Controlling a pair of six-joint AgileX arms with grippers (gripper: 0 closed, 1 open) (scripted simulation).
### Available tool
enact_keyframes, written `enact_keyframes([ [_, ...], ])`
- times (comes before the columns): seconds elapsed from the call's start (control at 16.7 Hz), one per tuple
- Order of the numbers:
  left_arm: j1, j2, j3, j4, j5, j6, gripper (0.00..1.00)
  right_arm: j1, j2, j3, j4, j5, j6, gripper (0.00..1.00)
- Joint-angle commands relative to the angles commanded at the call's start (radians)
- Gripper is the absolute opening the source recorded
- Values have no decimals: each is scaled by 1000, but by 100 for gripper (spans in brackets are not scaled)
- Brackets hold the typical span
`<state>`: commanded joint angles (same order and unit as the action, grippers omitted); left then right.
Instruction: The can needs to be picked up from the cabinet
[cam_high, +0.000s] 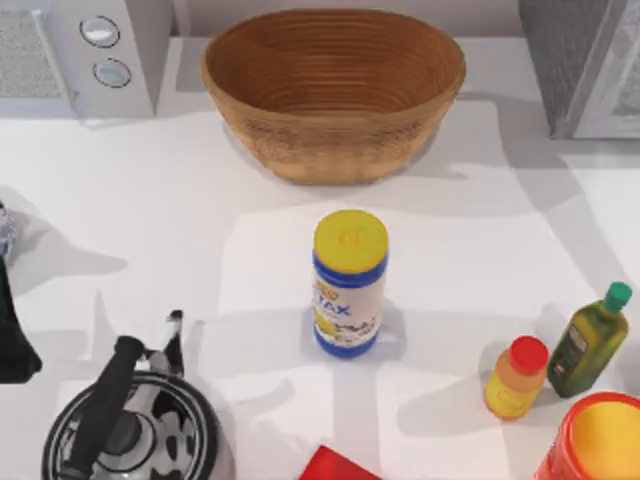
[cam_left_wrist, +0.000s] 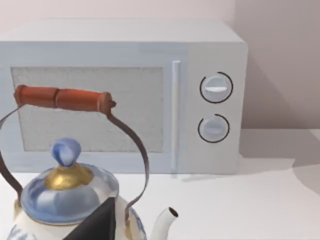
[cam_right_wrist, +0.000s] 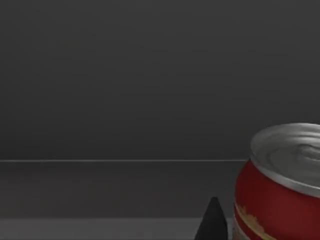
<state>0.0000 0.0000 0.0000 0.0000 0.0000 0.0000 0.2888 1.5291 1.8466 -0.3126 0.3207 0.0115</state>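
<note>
Right gripper fingertip (cam_right_wrist: 213, 220) beside red can (cam_right_wrist: 280, 190)

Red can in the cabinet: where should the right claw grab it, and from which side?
Grip the red can across its cylindrical side wall, just below the silver lid, coming in level from the cabinet's open front. It appears to stand upright on the dark shelf, so the round body suits a two-finger pinch. A dark fingertip shows close beside it in the right wrist view; centre on the can first.
</note>
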Motion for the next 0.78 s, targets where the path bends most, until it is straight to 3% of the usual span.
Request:
enact_keyframes([
  [0.42,0,0,0,0,0,0,100,213,-303,1,-306,204,-1,0],
  [0.78,0,0,0,0,0,0,100,230,-324,3,-326,221,0,0],
])
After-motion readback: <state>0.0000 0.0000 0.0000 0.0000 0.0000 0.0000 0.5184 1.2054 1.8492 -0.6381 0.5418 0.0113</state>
